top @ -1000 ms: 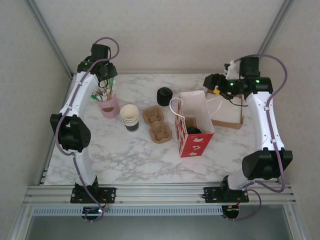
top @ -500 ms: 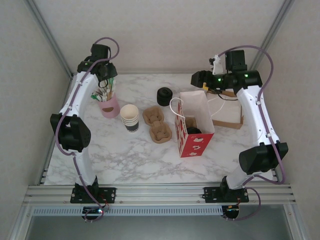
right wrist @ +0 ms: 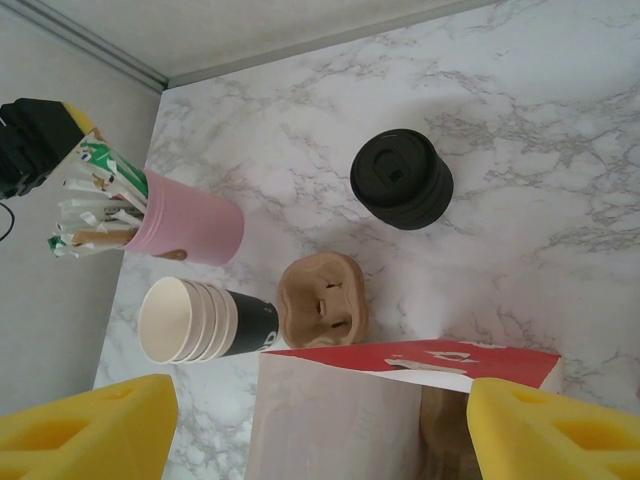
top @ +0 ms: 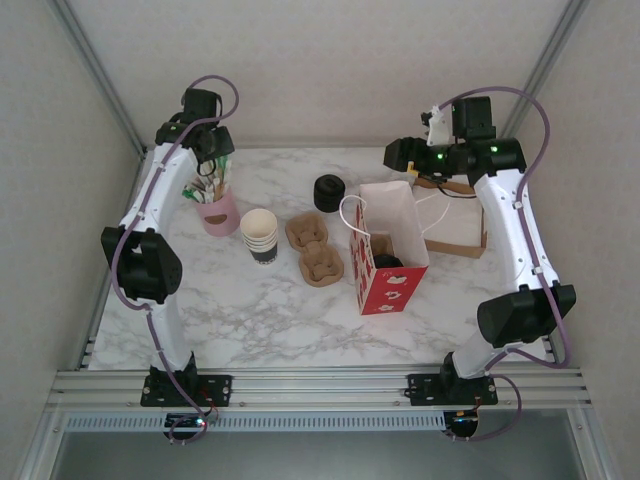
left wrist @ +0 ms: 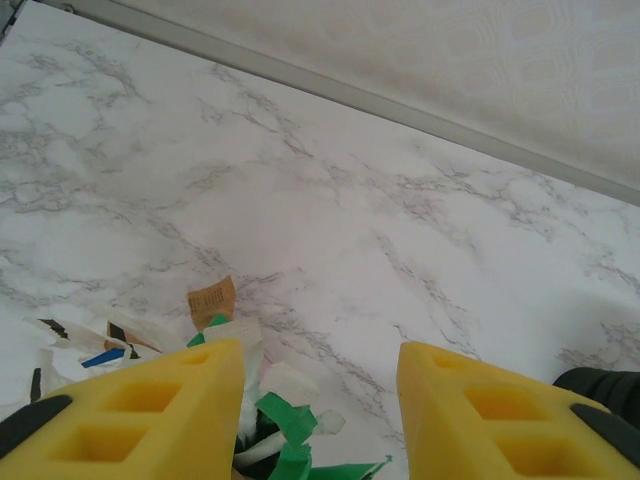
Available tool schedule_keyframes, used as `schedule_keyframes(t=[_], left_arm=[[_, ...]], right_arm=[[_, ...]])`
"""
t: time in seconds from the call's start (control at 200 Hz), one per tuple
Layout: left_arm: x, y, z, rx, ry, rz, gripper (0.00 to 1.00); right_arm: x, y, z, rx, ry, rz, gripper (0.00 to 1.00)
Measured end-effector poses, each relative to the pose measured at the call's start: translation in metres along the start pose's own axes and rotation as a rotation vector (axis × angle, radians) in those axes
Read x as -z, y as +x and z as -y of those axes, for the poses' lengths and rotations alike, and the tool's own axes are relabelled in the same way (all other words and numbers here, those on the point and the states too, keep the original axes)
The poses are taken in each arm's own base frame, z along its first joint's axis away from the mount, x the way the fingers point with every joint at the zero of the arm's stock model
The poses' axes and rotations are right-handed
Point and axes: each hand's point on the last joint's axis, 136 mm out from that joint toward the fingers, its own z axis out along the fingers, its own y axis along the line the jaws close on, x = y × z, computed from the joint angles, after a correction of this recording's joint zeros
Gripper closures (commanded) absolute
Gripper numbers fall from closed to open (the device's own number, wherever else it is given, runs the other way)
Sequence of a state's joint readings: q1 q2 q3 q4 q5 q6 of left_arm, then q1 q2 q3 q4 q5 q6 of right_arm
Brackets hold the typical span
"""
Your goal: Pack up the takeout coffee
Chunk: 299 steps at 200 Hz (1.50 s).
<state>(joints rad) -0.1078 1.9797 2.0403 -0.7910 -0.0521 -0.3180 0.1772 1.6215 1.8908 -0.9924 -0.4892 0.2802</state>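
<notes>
The left gripper (left wrist: 320,348) is pictured poised directly above a pink cup (top: 220,213) stuffed with packets (left wrist: 290,425) at the far left of the marble table (top: 250,310). Its yellow fingers are parted and nothing is caught between them. The right gripper (right wrist: 322,388) is held over the far end of the open red paper bag (top: 392,285), its jaws spread wide and empty. The takeout coffee (top: 388,263) is judged to be already lodged in the bag, where a dark round lid can be made out near the front wall beside something brown; the cup beneath it is hidden. A stack of nested cups (top: 260,237), a two-cup pulp carrier (top: 316,250) and a stack of black lids (top: 328,192) stand between the pink cup and the bag, and a cardboard tray (top: 455,235) lies just beside the bag on its right. The step in hand is taken to be the picking of a packet to go with the drink. It would be done best if the fingers were lowered straight over a single packet standing proud of the rest, closed on its upper end only, and lifted vertically, so that the light pink cup is not tipped and neighbouring packets are not dragged out. The bag's mouth would best be held spread, with the handles clear, when the packet is dropped in.
</notes>
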Motion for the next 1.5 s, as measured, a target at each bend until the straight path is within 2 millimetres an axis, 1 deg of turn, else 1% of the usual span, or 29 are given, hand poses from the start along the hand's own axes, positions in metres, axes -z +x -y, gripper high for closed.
schedule_keyframes(t=[0.1, 0.305, 0.521, 0.681, 0.946, 1.132, 1.307, 1.497], left_arm=[[0.000, 0.000, 0.000, 0.000, -0.002, 0.001, 0.57], [-0.002, 0.001, 0.000, -0.001, -0.003, -0.004, 0.69], [-0.012, 0.007, -0.001, -0.005, -0.012, -0.023, 0.70], [-0.014, 0.008, -0.001, -0.005, -0.013, -0.027, 0.77], [-0.014, 0.008, -0.002, -0.005, -0.016, -0.026, 0.93], [-0.014, 0.007, -0.003, -0.006, -0.025, -0.023, 0.95], [-0.013, 0.008, -0.004, -0.007, -0.030, -0.026, 0.99], [0.001, 0.004, -0.004, -0.005, -0.024, -0.011, 1.00]], right_arm=[[-0.001, 0.000, 0.000, -0.001, 0.001, -0.003, 0.23], [-0.001, 0.001, 0.002, -0.005, 0.006, -0.008, 0.23], [-0.002, 0.001, 0.003, -0.007, 0.015, -0.010, 0.24], [-0.003, 0.001, 0.006, -0.010, 0.023, -0.012, 0.24], [-0.004, 0.001, 0.006, -0.010, 0.023, -0.013, 0.24], [-0.004, 0.001, 0.006, -0.010, 0.023, -0.013, 0.24], [-0.004, 0.001, 0.006, -0.010, 0.022, -0.013, 0.24], [-0.004, 0.001, 0.006, -0.011, 0.022, -0.013, 0.24]])
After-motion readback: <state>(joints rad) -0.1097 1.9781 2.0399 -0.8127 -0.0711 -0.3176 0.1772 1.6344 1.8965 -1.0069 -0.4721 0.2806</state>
